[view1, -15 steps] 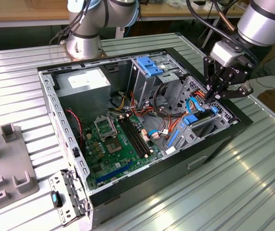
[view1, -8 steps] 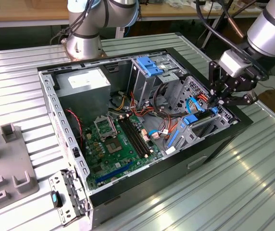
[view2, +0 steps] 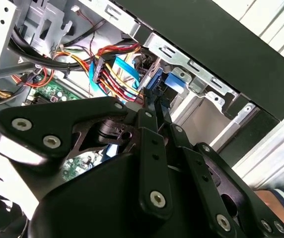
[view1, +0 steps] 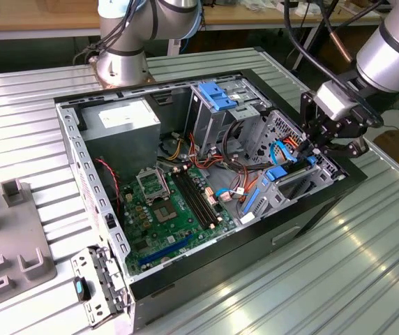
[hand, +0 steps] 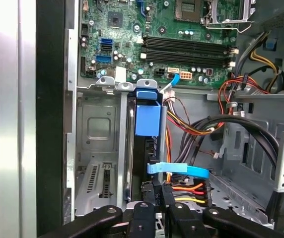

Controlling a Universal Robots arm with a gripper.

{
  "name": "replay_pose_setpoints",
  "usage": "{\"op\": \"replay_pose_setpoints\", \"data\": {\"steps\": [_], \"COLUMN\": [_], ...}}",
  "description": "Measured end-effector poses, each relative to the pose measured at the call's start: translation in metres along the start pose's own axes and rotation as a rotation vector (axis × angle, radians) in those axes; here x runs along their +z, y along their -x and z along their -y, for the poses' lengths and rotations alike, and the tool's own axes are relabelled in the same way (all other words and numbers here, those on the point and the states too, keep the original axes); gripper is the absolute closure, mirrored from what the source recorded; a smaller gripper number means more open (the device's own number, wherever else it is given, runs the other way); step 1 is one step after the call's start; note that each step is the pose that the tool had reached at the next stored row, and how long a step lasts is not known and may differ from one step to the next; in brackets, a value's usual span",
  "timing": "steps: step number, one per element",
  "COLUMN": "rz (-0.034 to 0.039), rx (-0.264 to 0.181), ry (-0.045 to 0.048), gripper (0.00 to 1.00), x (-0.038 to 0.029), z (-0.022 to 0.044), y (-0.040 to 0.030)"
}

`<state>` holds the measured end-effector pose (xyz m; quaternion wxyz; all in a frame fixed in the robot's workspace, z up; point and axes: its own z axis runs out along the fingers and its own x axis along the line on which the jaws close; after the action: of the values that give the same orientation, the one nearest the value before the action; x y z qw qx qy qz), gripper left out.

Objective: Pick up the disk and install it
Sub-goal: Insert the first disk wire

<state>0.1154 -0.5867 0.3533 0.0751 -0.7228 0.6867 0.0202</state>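
You're well into the install, not the pickup. The open case [view1: 185,272] lies on its side in the middle of the worktop [view1: 325,279], and the gripper [view1: 323,144] hangs over the drive bay [hand: 97,124] at the end of the case nearest the worktop edge on the exterior view's right. In the first wrist view the disk [hand: 147,121] stands on edge inside that bay, its blue carrier facing the camera and its far end close to the motherboard [hand: 181,44]. So the disk is off the worktop and already sits between the bay's metal walls. The gripper [hand: 157,191] is drawn narrow at the disk's near end and appears to pinch it, though the contact itself is partly hidden by the linkage. In the second wrist view the gripper [view2: 152,106] comes to a tight point just short of a blue part, which fits the same reading. You can't confirm from these views whether the disk is pushed fully home or latched. A bundle of red and orange cables [hand: 191,191] and a light-blue cable [hand: 179,170] lie just beside the disk's near end, none visibly plugged into it. Judge the seating and the release as still to do.
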Motion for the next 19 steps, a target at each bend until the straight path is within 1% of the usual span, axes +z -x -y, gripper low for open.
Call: {"op": "replay_pose_setpoints", "data": {"steps": [7,10,12,15,19], "rz": [-0.0002,0.0011,0.0005,0.0004,0.0005], "rx": [0.008,0.014,0.017,0.019,0.023], "ry": [-0.0011,-0.002,-0.0024,-0.0027,-0.0031], "gripper": [0.82,0.82,0.82,0.82,0.82], "x": [0.004,0.0071,0.0092,0.0097,0.0096], "z": [-0.0005,-0.0017,-0.0019,-0.0023,-0.0044], "y": [-0.0014,-0.0017,-0.002,-0.0022,-0.0026]}}
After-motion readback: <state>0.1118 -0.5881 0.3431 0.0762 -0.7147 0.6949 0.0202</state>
